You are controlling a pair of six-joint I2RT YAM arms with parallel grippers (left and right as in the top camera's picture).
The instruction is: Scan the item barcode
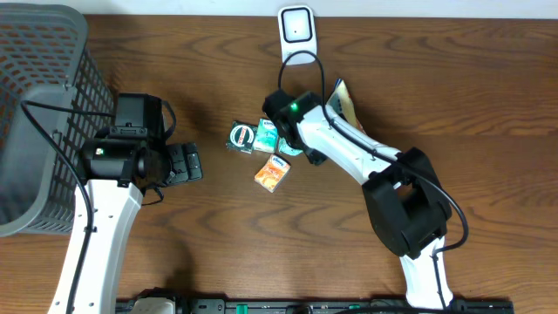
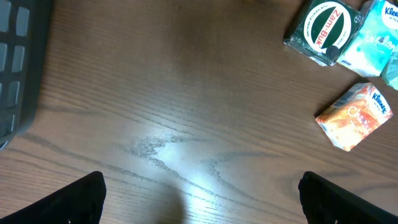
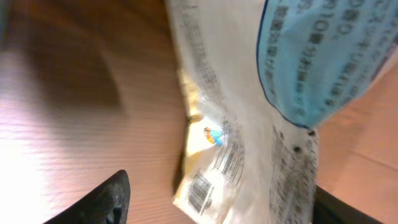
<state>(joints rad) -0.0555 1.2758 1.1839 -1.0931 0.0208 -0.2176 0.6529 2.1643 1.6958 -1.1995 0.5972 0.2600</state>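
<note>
A dark grey mesh basket [image 1: 35, 105] stands at ten o'clock on the brown wooden table [image 1: 488, 105]; near the table's middle lies a green Zam-Buk box [image 1: 241, 136]; a teal tissue pack [image 1: 266, 135] touches it at its three o'clock; an orange Kleenex pack [image 1: 272, 174] lies at the box's five o'clock, slightly apart.

The wooden table [image 2: 186, 93] filled the frame, with a pale glare patch near the lower centre. A dark basket [image 2: 15, 56] edged into the upper left. At the upper right lay a green Zam-Buk box [image 2: 323, 28], touching a pale blue pack [image 2: 373, 34] cut off by the right edge. Below them, apart, an orange Kleenex pack [image 2: 356, 117] lay tilted. The left gripper [image 2: 202, 199] showed only its black fingers [image 2: 81, 202] in the bottom corners, spread wide with bare table between.
</note>
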